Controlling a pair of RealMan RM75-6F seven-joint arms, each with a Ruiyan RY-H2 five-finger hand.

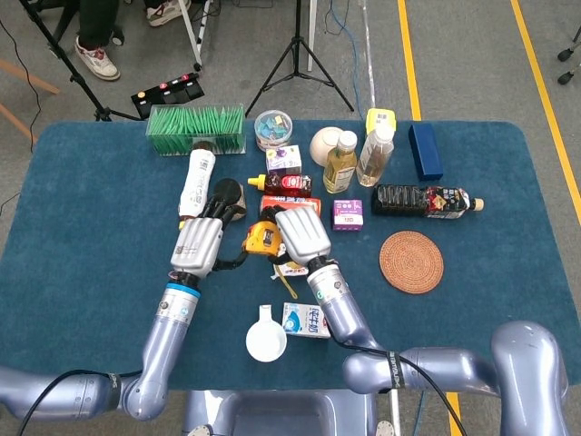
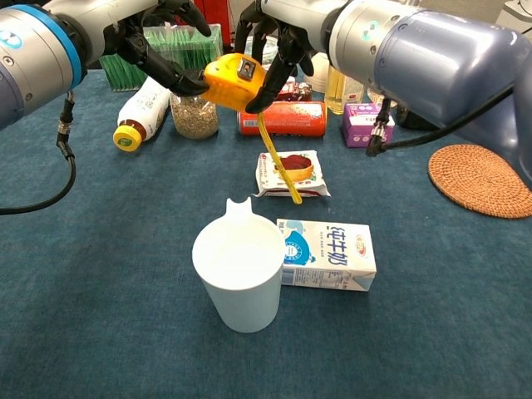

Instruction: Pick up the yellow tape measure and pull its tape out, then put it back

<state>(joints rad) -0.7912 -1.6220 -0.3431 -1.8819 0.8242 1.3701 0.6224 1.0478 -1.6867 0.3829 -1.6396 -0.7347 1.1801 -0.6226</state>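
Tape measure (image 1: 261, 240) sits between both hands in the head view, lifted over the middle of the blue surface (image 1: 82, 209). The left hand (image 1: 198, 243) reaches its thumb toward the case from the left, and the right hand (image 1: 301, 235) covers it from the right, with its fingers hidden under its own back. A short yellow strip of tape (image 1: 289, 283) shows below the right hand. Just behind the hands lie a red can (image 1: 292, 205) and a white bottle (image 1: 195, 182); a white cup (image 1: 266, 338) and a milk carton (image 1: 304, 320) stand nearer the robot, and a woven coaster (image 1: 411, 262) lies to the right.

In the chest view the tape measure (image 2: 233, 81) is held clear of the surface (image 2: 100, 274), next to the dark thumb of the open left hand (image 2: 158, 41) on one side and gripped by the right hand (image 2: 278, 33) on the other. The tape (image 2: 279, 162) hangs down at a slant from the case, its tip over a snack packet (image 2: 290, 172). The cup (image 2: 239, 274) stands in front, touching the carton (image 2: 328, 254).
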